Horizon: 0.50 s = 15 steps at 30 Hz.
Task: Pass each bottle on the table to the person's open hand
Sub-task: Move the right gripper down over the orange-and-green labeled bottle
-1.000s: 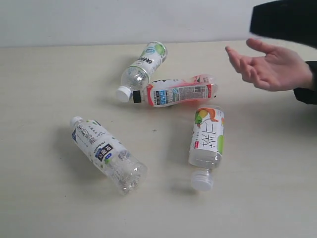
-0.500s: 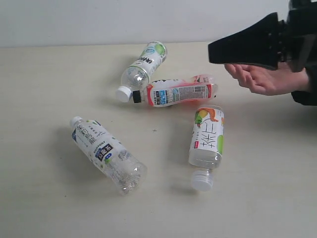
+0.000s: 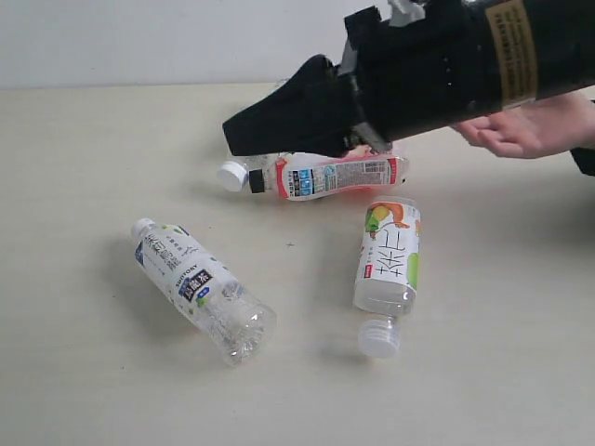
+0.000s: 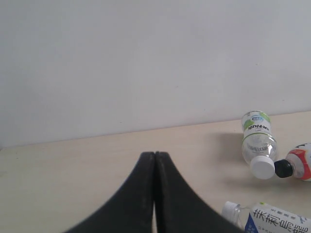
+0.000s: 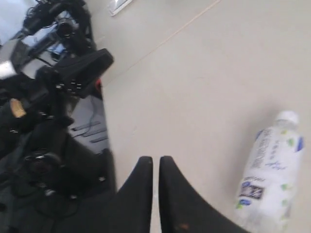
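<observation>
Four bottles lie on the table [image 3: 84, 372]. A white-capped one [image 3: 200, 288] is at the front left and another [image 3: 389, 265] at the front right. The black-capped bottle with the red-pink label [image 3: 330, 174] lies in the middle. The white-capped fourth lies at the back, partly hidden by my right gripper [image 3: 232, 139] in the exterior view. That gripper hangs above these two with its jaws a narrow gap apart and empty; its wrist view shows its tips [image 5: 155, 160] and one bottle [image 5: 269, 174]. The person's open hand [image 3: 530, 125] is partly hidden behind the arm. My left gripper [image 4: 154, 155] is shut and empty, away from the bottles [image 4: 257, 143].
A pale wall runs behind the table. In the right wrist view, dark equipment and cables [image 5: 58, 97] stand beyond the table's edge. The right arm's black body [image 3: 446, 65] spans the upper right of the exterior view.
My right arm has swept in from the right, over the person's hand, to above the two back bottles. Its jaws have parted slightly. The bottles have not moved.
</observation>
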Tool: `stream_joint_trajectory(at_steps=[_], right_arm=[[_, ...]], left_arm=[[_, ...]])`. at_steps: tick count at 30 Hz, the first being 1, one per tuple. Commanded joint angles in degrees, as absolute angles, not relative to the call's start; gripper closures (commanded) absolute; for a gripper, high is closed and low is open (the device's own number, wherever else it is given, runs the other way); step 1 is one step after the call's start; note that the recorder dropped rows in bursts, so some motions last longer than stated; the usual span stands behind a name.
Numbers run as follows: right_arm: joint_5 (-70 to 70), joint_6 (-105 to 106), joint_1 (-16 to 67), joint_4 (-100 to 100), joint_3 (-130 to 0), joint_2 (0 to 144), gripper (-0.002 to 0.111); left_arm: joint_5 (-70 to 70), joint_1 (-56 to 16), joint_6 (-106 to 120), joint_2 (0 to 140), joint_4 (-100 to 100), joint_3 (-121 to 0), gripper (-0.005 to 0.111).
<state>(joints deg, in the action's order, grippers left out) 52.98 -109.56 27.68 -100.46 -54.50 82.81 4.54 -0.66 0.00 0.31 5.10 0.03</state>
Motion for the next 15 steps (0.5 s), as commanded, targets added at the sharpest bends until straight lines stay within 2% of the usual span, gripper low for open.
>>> stream_joint_trajectory(at_steps=[1, 5, 10, 15], right_arm=[[37.0, -94.22, 31.26, -99.95, -54.96, 82.82, 0.101], [18.56, -78.97, 35.85, -99.95, -54.43, 82.82, 0.101], [-13.61, -77.48, 41.75, -99.79, -54.43, 84.62, 0.101], [-37.73, -73.64, 44.87, -82.87, -55.72, 87.38, 0.101]], left_arm=[[4.32, -0.55, 0.0, 0.0, 5.12, 0.0, 0.107], [4.32, -0.55, 0.0, 0.0, 5.12, 0.0, 0.107], [4.32, -0.55, 0.0, 0.0, 5.12, 0.0, 0.107], [4.32, -0.55, 0.0, 0.0, 5.12, 0.0, 0.107]])
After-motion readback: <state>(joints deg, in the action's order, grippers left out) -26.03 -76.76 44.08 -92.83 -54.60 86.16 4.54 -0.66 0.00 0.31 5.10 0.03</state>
